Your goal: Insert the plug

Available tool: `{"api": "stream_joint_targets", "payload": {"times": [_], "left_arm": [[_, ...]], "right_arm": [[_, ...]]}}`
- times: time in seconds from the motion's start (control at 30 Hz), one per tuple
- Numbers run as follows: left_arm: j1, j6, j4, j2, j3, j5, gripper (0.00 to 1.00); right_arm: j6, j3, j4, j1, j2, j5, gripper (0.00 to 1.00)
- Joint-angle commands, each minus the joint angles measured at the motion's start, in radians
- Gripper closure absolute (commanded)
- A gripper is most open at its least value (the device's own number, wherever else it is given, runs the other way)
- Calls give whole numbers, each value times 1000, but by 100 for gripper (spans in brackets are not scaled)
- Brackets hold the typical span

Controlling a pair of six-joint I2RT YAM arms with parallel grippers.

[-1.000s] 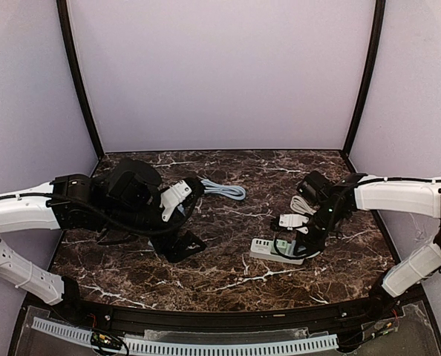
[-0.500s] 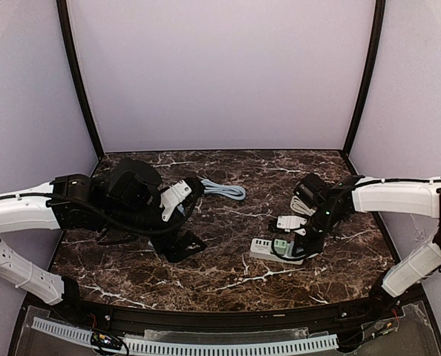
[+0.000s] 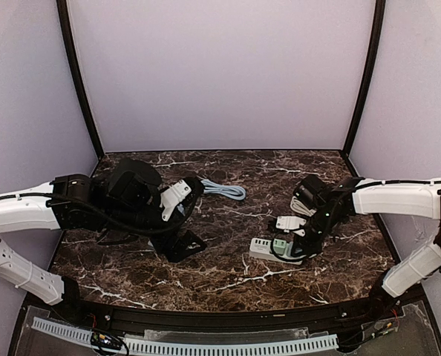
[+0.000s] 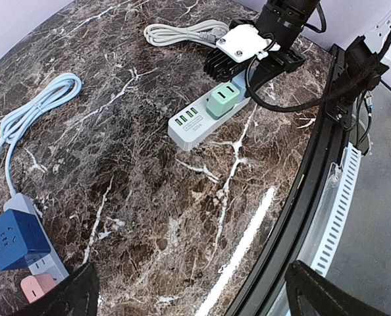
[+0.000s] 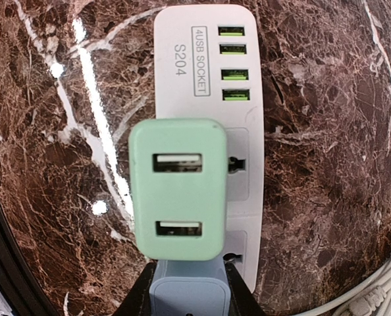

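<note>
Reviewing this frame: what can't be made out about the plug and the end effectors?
1. Prongs of the green charger: in the right wrist view its own body covers them and the socket of the power strip, so seating is unclear.
2. Hold of the right end effector: fingertips cut off by the right wrist view's bottom edge, small and dark from above.
3. The pink block: left wrist view, partly behind the left end effector.

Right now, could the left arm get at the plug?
Probably not: the right hand is shut on the plug at the strip, covering it from above. The open left hand sits well off across the table.
</note>
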Motion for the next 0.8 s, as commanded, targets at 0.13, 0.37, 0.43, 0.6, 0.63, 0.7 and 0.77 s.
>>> {"api": "stream_joint_targets", "payload": {"times": [0.13, 0.37, 0.43, 0.6, 0.63, 0.7, 0.77], "left_arm": [[-3, -6, 14, 12, 21, -9, 1], [-3, -17, 11, 18, 36, -31, 1], [-3, -19, 9, 18, 42, -38, 1], [-3, -23, -4, 23, 62, -68, 1], [-3, -25, -10, 25, 66, -72, 1], [-3, -25, -22, 30, 77, -82, 1], [-3, -28, -34, 35, 89, -94, 1]], "right_arm": [[45, 1, -14, 16, 101, 3, 95], [49, 33, -43, 17, 18, 20, 36], [51, 43, -52, 17, 4, 23, 3], [59, 60, -64, 17, -51, 31, 1], [59, 63, -69, 16, -61, 39, 1], [57, 71, -81, 17, -86, 55, 1], [54, 79, -95, 15, -106, 65, 1]]}}
